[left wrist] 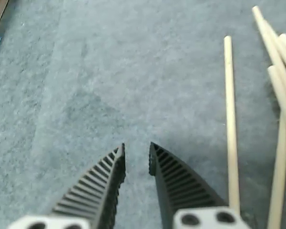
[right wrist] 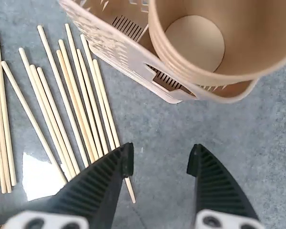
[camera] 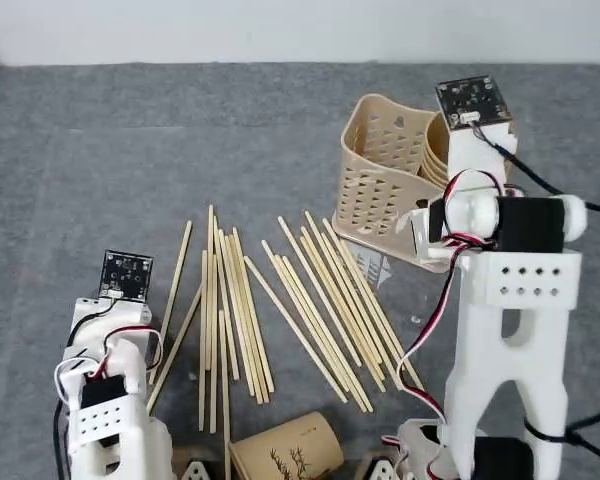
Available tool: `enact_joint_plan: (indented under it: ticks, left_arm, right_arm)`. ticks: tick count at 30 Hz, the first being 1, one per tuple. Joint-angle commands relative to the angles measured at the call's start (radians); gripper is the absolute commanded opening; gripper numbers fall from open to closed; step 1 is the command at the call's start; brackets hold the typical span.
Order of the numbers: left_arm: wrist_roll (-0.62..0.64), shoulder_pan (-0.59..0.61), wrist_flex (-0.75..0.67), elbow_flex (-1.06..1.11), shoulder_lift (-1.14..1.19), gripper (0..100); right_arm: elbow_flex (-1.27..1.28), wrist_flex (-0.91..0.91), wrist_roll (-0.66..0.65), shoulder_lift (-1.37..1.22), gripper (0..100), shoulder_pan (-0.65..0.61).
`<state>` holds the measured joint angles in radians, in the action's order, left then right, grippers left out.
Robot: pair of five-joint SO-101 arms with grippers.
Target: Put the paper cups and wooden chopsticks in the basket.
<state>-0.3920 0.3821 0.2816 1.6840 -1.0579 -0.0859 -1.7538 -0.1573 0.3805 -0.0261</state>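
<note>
High view showed the job partly done: one basket (camera: 375, 190) stood at about 1 o'clock from the table's middle, and a nested stack of paper cups (camera: 435, 150) already sat inside its right compartment. The right wrist view showed at least three rims in that stack, though the exact number could not be told. One more paper cup (camera: 290, 450) lay on its side on the grey table (camera: 80, 150) at 6 o'clock, outside the basket. None of the wooden chopsticks (camera: 230, 300) appeared to be in the basket. They lay fanned across the middle in two loose groups, roughly twenty in all, overlapping too much for a firm count. By my judgement, that one cup and every chopstick were left to move. The left gripper (left wrist: 137, 155) hung between 8 and 9 o'clock over bare cloth beside a lone chopstick (left wrist: 231, 119), jaws a little apart and holding nothing. The right gripper (right wrist: 161, 160) hovered near the basket at 2 o'clock, jaws spread wide and empty.
</note>
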Motion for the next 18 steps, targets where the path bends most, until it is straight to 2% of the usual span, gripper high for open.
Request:
enact_joint_plan:
  ticks: [1,18]
  left_arm:
    - [0.009,-0.003,-0.035,-0.008,0.0,9]
    - [0.005,-0.02,-0.035,-0.008,0.0,9]
  right_arm:
    - [-0.049,-0.039,0.009,0.044,21.3,-0.002]
    - [-0.049,-0.033,0.008,0.044,21.3,0.044]
